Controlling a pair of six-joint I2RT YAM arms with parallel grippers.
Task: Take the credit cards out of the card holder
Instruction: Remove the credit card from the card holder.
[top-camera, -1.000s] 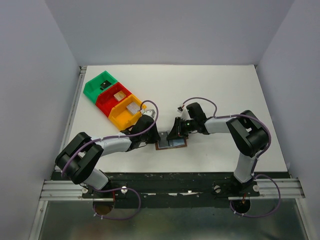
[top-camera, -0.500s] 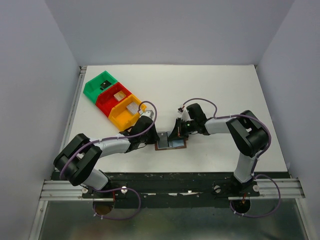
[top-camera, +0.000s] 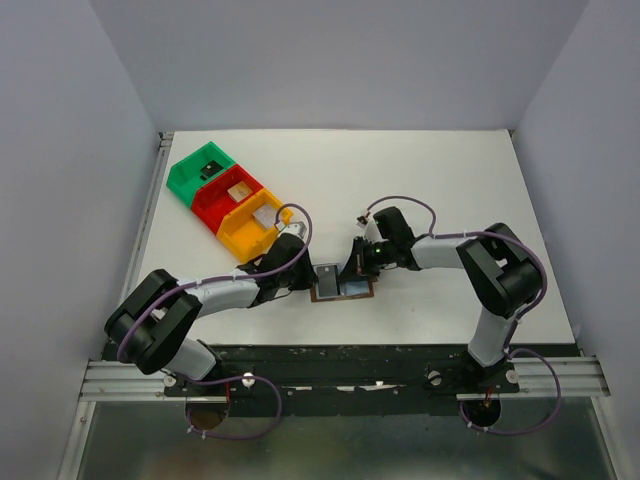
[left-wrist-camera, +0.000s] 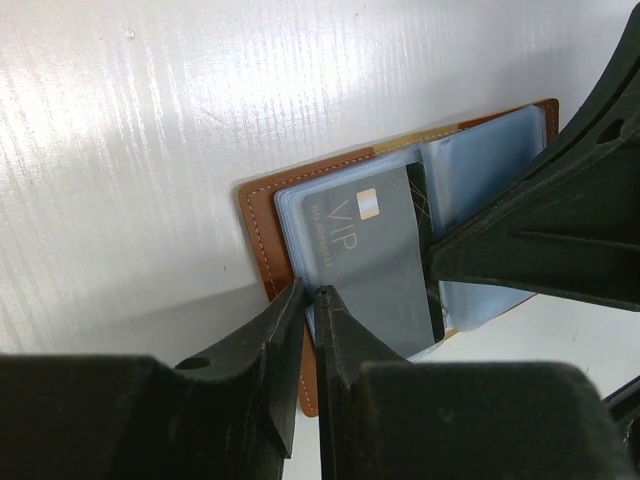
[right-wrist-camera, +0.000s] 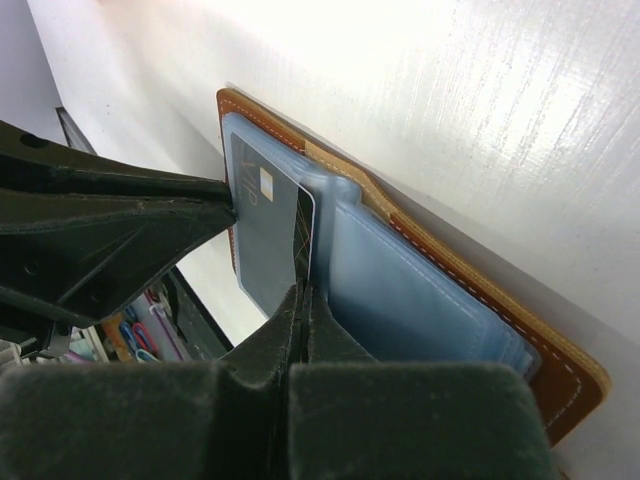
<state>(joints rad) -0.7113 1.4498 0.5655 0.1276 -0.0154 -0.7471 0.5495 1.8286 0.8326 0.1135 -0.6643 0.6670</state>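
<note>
The card holder (top-camera: 345, 288), brown leather with grey-blue pockets, lies open on the white table between both arms. My left gripper (left-wrist-camera: 308, 292) is shut on the left edge of its pocket pages (left-wrist-camera: 290, 215), pinning that side. A pale silver-blue credit card (left-wrist-camera: 370, 250) marked VIP sticks partly out of a pocket, with a black card (left-wrist-camera: 424, 210) right behind it. My right gripper (right-wrist-camera: 303, 290) is shut on the free edge of these cards (right-wrist-camera: 265, 235), the black one (right-wrist-camera: 305, 235) between its fingertips. Other cards are hidden in the pockets (right-wrist-camera: 420, 290).
Green (top-camera: 203, 168), red (top-camera: 230, 195) and yellow (top-camera: 255, 228) bins stand in a diagonal row at the back left; the red and yellow ones hold small white pieces. The table's front edge and the arm rail (top-camera: 340, 360) run just below the card holder.
My right gripper has closed from partly open onto the card edge. The left gripper has kept its grip and barely moved. The card holder stays in place.
</note>
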